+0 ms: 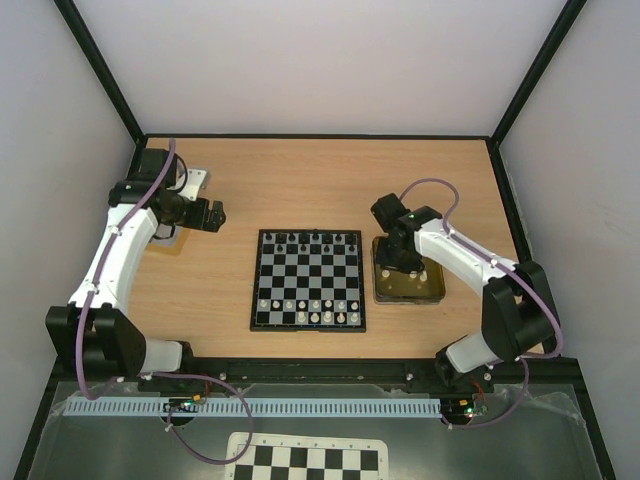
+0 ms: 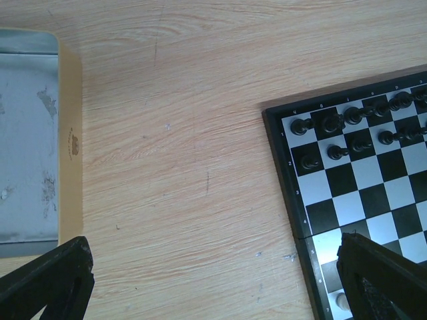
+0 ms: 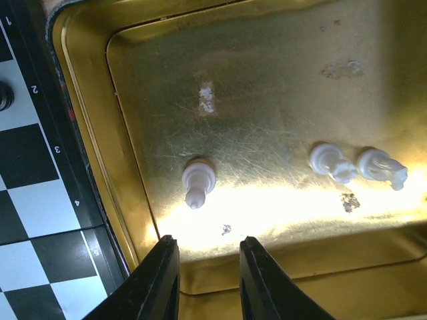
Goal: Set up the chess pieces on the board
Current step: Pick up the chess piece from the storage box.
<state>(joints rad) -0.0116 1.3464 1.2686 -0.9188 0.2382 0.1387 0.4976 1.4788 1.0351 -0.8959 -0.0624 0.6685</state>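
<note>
Hand (image 3: 208,241) (right, jaws apart) hovers over probable bishop (image 3: 198,180) in tray (image 3: 83,133).

Two arms reach forward, well apart.
Upper left of the overhead view, left gripper (image 1: 212,213) with jaws spread wide; right gripper (image 3: 207,243), lower centre of its wrist view, jaws narrowly parted, apparently empty.
</note>
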